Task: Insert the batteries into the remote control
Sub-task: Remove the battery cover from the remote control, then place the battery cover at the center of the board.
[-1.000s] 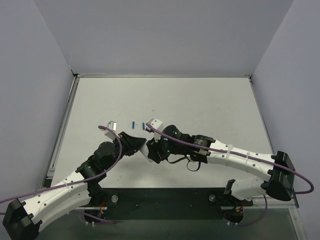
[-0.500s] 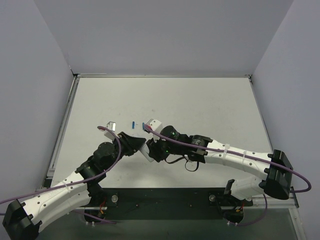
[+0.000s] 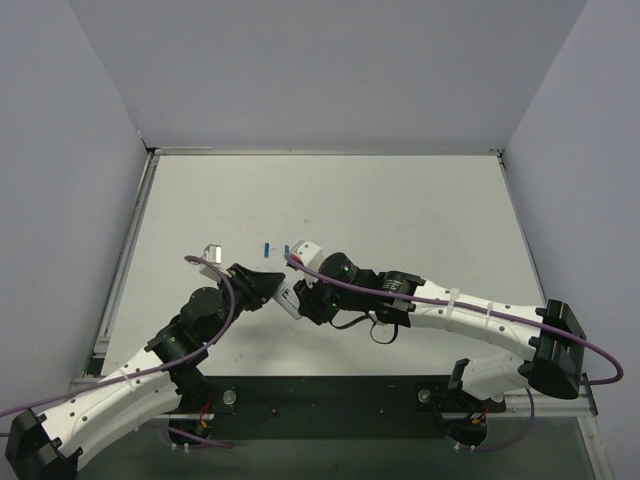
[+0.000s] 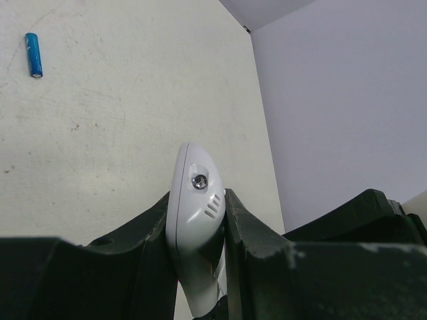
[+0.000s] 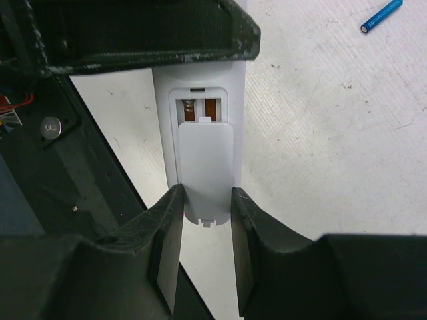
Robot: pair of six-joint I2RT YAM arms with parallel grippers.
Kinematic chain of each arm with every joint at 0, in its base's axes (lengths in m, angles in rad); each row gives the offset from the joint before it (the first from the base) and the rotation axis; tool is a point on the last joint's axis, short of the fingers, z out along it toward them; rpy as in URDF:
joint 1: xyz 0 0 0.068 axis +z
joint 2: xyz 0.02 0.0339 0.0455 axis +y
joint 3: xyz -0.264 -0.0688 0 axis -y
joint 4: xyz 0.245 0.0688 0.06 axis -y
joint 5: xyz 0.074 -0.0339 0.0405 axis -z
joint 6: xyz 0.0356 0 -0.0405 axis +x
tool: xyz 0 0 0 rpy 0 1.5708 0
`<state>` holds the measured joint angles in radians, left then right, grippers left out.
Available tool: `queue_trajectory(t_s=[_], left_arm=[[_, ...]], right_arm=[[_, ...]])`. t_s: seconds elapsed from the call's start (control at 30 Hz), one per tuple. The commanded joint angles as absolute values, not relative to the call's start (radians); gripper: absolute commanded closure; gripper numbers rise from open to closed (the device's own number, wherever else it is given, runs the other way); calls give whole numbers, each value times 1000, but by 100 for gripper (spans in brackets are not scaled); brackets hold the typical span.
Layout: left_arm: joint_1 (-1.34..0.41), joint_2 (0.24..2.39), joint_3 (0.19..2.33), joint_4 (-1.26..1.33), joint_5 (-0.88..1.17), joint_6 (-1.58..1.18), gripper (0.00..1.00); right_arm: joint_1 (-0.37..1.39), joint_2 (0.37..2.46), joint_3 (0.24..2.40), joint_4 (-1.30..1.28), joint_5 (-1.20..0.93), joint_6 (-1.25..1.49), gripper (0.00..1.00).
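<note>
The white remote control [image 3: 289, 300] is held between both grippers above the table's near middle. My left gripper [image 4: 197, 200] is shut on one end of it [image 4: 193, 220]. My right gripper [image 5: 205, 193] is shut on the battery cover, the remote's back facing that camera. The battery cover [image 5: 205, 160] is slid partly down, baring the top of the compartment [image 5: 200, 107] with its metal contacts. One blue battery [image 3: 266, 247] lies on the table beyond the grippers. A second battery [image 3: 287, 248] lies beside it, partly hidden by my right wrist. One battery shows in each wrist view [image 4: 33, 55] [image 5: 381, 17].
The pale table [image 3: 400, 210] is enclosed by grey walls at the back and sides. A dark strip [image 3: 330, 400] with the arm bases runs along the near edge. Purple cables loop over both arms.
My left gripper and the remote have shifted a little to the left, and my left wrist has swung left. The batteries have not moved.
</note>
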<state>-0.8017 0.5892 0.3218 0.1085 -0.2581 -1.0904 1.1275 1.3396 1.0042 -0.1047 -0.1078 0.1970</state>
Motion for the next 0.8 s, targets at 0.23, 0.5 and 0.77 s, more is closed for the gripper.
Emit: queue_trajectory(t_s=[0.23, 0.5, 0.77], left_arm=[[-680, 453, 324, -66, -319, -1005, 100], [-584, 289, 342, -228, -331, -934, 100], [-583, 204, 370, -307, -345, -916, 100]], right_arm=[[999, 1262, 919, -167, -71, 189, 97], [732, 1362, 825, -153, -44, 253, 96], [637, 1567, 834, -84, -68, 302, 93]])
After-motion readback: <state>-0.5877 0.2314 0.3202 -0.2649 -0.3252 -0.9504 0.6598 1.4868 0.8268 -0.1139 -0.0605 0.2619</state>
